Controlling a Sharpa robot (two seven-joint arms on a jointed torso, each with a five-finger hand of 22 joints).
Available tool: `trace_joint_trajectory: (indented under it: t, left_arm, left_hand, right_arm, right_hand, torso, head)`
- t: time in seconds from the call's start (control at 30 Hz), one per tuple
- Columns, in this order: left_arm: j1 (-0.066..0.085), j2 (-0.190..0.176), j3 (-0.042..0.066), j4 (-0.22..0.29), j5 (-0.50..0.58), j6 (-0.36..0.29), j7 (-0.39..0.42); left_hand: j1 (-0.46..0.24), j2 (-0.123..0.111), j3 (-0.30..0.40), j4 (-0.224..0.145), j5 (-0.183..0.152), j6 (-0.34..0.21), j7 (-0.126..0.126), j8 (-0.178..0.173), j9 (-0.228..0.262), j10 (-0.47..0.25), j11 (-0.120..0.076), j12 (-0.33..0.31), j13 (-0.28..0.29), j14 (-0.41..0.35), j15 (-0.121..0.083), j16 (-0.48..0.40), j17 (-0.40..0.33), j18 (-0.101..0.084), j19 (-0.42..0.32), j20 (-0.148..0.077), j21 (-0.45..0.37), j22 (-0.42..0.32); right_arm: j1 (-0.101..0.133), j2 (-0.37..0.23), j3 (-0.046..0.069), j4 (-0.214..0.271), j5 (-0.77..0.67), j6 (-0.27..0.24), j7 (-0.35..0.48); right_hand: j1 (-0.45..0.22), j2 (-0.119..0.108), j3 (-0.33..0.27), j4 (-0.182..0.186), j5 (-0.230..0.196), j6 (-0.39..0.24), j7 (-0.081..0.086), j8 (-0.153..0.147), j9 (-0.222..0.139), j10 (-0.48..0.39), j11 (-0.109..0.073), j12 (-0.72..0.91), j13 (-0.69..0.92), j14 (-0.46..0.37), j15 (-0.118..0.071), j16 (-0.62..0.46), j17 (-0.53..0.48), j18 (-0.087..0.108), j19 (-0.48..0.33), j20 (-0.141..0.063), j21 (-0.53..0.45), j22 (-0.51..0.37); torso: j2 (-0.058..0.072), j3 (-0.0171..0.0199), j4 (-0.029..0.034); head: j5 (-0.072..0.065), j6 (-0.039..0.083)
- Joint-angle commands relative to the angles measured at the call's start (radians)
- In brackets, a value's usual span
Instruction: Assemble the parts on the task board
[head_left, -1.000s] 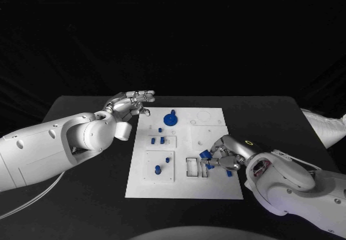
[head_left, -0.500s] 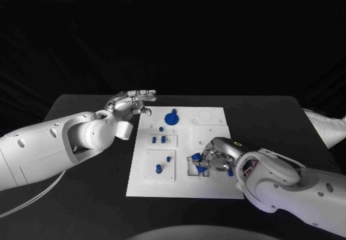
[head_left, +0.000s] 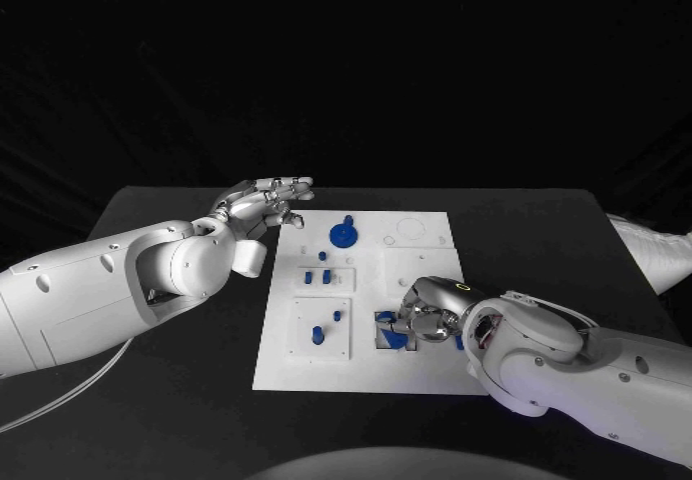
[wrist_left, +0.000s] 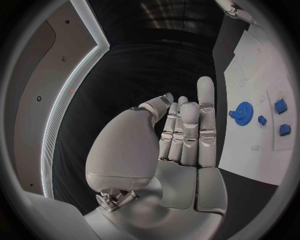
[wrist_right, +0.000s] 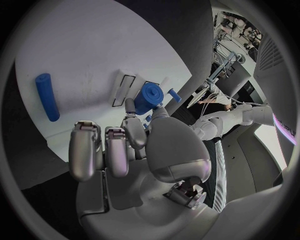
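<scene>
The white task board (head_left: 418, 265) lies in the middle of the black table. My right hand (head_left: 430, 316) is low over the board's near right part and pinches a blue part (head_left: 391, 331) right at the rectangular slots (head_left: 384, 343). In the right wrist view that blue part (wrist_right: 149, 97) sits between a fingertip and the thumb, beside the slots (wrist_right: 124, 90). My left hand (head_left: 267, 205) hovers by the board's far left corner, fingers stretched out, holding nothing. A blue gear (head_left: 343, 237) stands on the far part of the board.
Small blue pegs (head_left: 325, 278) stand in the left middle block, and two more (head_left: 317, 338) in the near left block. A blue cylinder (wrist_right: 47, 97) lies loose on the board by my right hand. The left wrist view shows the gear (wrist_left: 242, 110) and three pegs (wrist_left: 280, 106).
My right hand has moved a little left with the blue part, at the rectangular slots. The left hand has stayed in place.
</scene>
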Motion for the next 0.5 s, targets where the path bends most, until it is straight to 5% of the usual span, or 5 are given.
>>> trace_joint_trajectory:
  t: [0.03,0.13,0.37,0.5]
  left_arm:
    - [0.000,0.002,0.001,0.003,-0.003,0.017,0.006]
    - [0.000,0.002,0.001,0.004,-0.003,0.017,0.005]
    - [0.000,0.001,0.001,0.004,-0.003,0.016,0.005]
    - [0.000,-0.001,0.001,0.004,-0.003,0.017,0.004]
  left_hand:
    - [-0.007,0.005,-0.004,0.001,0.002,-0.008,0.001,0.003,0.000,-0.007,0.003,0.005,0.002,-0.006,-0.002,0.006,-0.001,0.009,-0.007,0.001,-0.007,0.001]
    - [-0.007,0.005,-0.004,0.001,0.002,-0.008,0.001,0.003,0.000,-0.007,0.003,0.005,0.002,-0.006,-0.002,0.006,-0.001,0.009,-0.007,0.001,-0.007,0.001]
    - [-0.009,0.005,-0.006,0.001,0.002,-0.009,0.001,0.004,0.000,-0.009,0.003,0.007,0.002,-0.006,-0.002,0.007,-0.001,0.009,-0.008,0.001,-0.007,0.001]
    - [-0.009,0.005,-0.006,0.001,0.002,-0.009,0.001,0.004,0.000,-0.009,0.003,0.007,0.002,-0.006,-0.002,0.007,-0.001,0.009,-0.008,0.001,-0.007,0.001]
  right_arm:
    - [-0.002,0.004,-0.002,-0.003,-0.028,0.051,-0.014]
    - [-0.001,0.009,-0.002,-0.004,-0.039,0.044,-0.014]
    - [-0.001,0.012,-0.002,-0.006,-0.066,0.036,-0.015]
    - [0.000,0.007,-0.002,0.001,-0.087,0.016,-0.012]
  right_hand:
    - [-0.008,0.001,-0.010,0.002,-0.008,0.049,-0.052,-0.009,-0.002,0.065,-0.033,0.169,0.133,0.088,-0.009,0.004,0.169,-0.016,0.020,-0.011,0.006,0.001]
    - [-0.037,0.003,-0.026,0.002,-0.030,0.050,-0.053,-0.010,0.006,0.066,-0.034,0.165,0.132,0.088,-0.010,0.004,0.168,-0.016,0.019,-0.013,0.005,0.000]
    - [-0.160,0.006,-0.113,0.004,-0.248,0.048,-0.052,-0.018,0.034,0.064,-0.034,0.142,0.123,0.086,-0.010,-0.001,0.161,-0.014,0.016,-0.014,-0.001,-0.007]
    - [-0.165,0.002,-0.125,0.001,-0.255,0.047,-0.052,-0.020,0.040,0.064,-0.033,0.138,0.121,0.086,-0.010,-0.001,0.160,-0.014,0.015,-0.014,-0.002,-0.009]
  torso:
    - [0.000,0.0005,0.0002]
    - [0.001,0.0003,0.0003]
    - [0.000,-0.0006,0.0020]
    - [0.000,0.0007,0.0016]
  head:
    - [0.001,0.001]
    - [0.001,0.001]
    - [0.000,0.000]
    - [0.000,0.001]
